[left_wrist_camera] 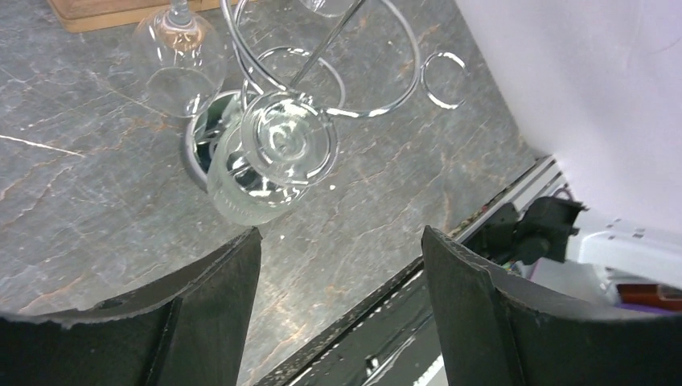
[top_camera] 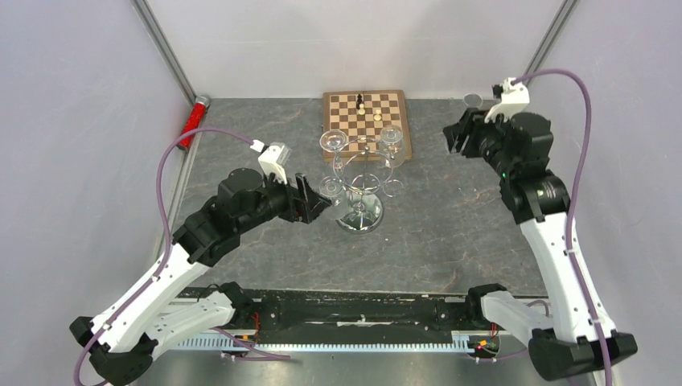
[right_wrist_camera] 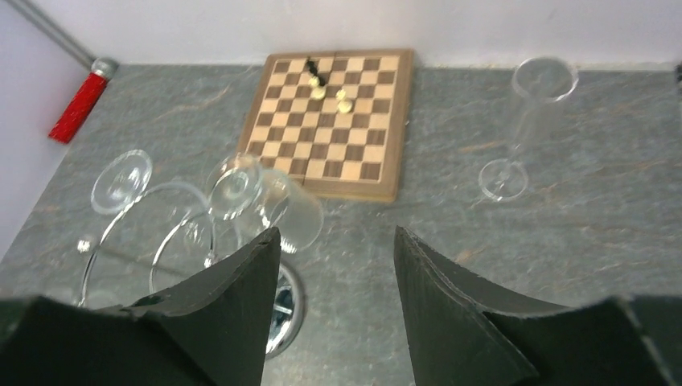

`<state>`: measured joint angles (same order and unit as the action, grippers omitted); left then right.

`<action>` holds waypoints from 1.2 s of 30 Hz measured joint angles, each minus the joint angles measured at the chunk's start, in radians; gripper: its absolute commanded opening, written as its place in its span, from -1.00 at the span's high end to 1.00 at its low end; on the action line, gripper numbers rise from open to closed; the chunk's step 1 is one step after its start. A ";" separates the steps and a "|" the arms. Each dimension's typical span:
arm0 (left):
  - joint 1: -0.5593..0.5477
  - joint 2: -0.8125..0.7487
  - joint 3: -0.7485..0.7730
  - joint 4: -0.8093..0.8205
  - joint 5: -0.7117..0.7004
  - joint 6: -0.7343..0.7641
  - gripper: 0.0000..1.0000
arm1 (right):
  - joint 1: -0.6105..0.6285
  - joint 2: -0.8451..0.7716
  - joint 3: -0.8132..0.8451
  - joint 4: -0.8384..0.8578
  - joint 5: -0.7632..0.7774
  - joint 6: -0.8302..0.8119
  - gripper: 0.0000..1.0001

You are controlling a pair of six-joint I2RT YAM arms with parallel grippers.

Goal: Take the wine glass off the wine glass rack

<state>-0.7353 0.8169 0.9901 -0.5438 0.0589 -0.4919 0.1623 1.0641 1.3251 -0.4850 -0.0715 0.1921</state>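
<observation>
At the bottom of the top view the two arm bases sit at the near edge of the grey stone-patterned surface (top_camera: 450, 233). The left end effector (top_camera: 315, 201) is just left of centre, pointing at the wine glass rack (top_camera: 359, 173). Its fingers (left_wrist_camera: 217, 305) are spread wide and hold nothing.

Just beyond them a wine glass (left_wrist_camera: 281, 153) hangs upside down from a loop of the rack, its round foot turned toward the left wrist camera. No finger touches it.

The rack stands mid-frame on its round mirrored base (top_camera: 359, 217). Two more glasses hang from it, one on the upper left side (top_camera: 332, 143) and one on the upper right side (top_camera: 392, 135).

Behind the rack lies a wooden chessboard (top_camera: 367, 122) with a few dark and light pieces (top_camera: 361, 103) near its far edge.

The right end effector (top_camera: 457, 138) hangs in the upper right, well apart from the rack. Its fingers (right_wrist_camera: 450, 314) are parted and empty.

A tall narrow glass (right_wrist_camera: 527, 121) stands upright on the surface beside the back wall. A red stick with a grey end (top_camera: 193, 121) lies in the upper left corner.
</observation>
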 measured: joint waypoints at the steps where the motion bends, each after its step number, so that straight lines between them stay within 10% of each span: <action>1: 0.000 0.011 0.015 0.000 0.000 -0.021 -0.58 | 0.006 -0.032 -0.042 0.016 -0.013 0.010 -0.13; 36: 0.217 0.117 -0.009 0.038 0.132 -0.545 -0.10 | 0.100 -0.468 -0.565 0.090 -0.187 0.104 0.01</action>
<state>-0.5179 0.9340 0.9810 -0.5056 0.1913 -1.0367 0.2626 0.5964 0.7601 -0.3946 -0.2584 0.2962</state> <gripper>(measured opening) 0.566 0.499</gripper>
